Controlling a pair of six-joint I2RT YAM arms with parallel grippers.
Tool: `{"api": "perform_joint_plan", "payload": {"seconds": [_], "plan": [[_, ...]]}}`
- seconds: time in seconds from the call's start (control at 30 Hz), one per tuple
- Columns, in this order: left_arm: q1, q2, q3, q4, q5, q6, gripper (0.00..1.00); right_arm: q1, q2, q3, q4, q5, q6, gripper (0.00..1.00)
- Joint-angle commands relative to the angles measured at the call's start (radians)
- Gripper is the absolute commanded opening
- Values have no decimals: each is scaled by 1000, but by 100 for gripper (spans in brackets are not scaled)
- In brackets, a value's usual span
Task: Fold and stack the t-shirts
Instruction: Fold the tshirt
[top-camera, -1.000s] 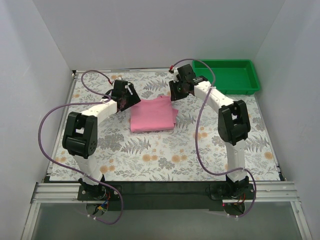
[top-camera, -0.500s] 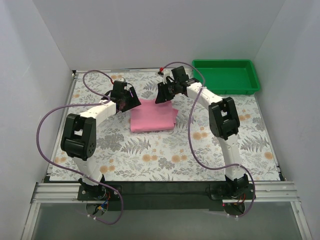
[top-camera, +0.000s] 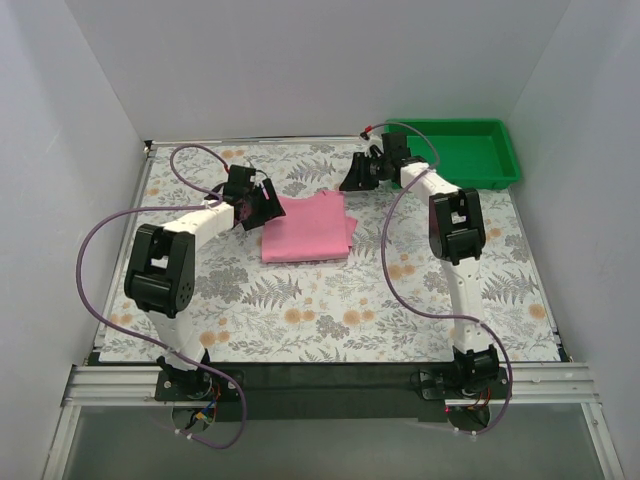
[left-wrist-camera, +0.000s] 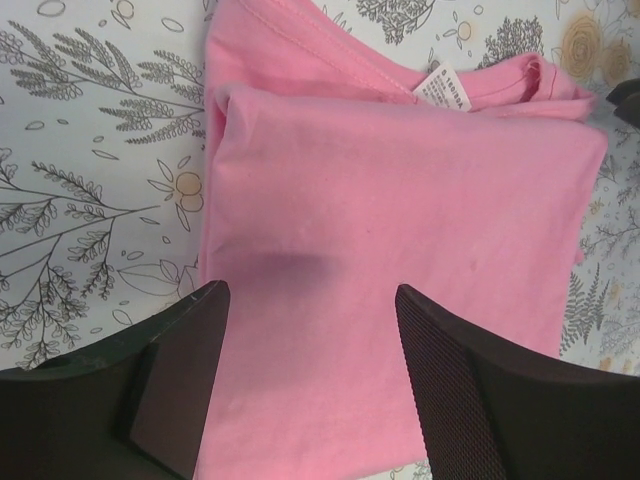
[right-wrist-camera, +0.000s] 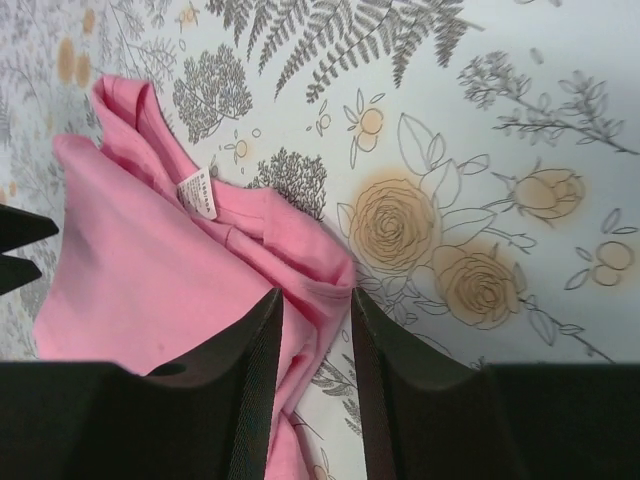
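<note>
Folded pink t-shirt (top-camera: 305, 228) lies flat at the centre of the floral counter (top-camera: 330, 310) — left claw (left-wrist-camera: 310, 292) spread wide over its upper-left corner, right claw (right-wrist-camera: 315, 296) narrowly parted at its upper-right corner. Green tray (top-camera: 505, 165) sits upper right.
</note>
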Motion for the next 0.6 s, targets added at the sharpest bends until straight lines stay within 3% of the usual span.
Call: {"api": "perform_joint_plan", "payload": {"seconds": [0.0,0.2,0.33,0.4,0.47,0.5,0.57], "plan": [[5,-81,-6,-24,45,-17,63,8,-78,7,63,-79,56,35],[-16,-210,-71,-60,107,-60,59,46,-334,-299,205,-212,138,35],[-32,-288,-150,-77,170,-96,40,119,-475,-495,236,-295,143,33],[-38,-323,-204,-74,202,-109,25,170,-505,-564,288,-314,149,30],[-42,-336,-252,-61,222,-119,14,213,-519,-637,337,-337,158,24],[-44,-336,-263,-50,231,-117,10,224,-516,-656,353,-341,175,17],[-45,-327,-278,-16,242,-119,4,251,-491,-664,368,-334,175,12]]}}
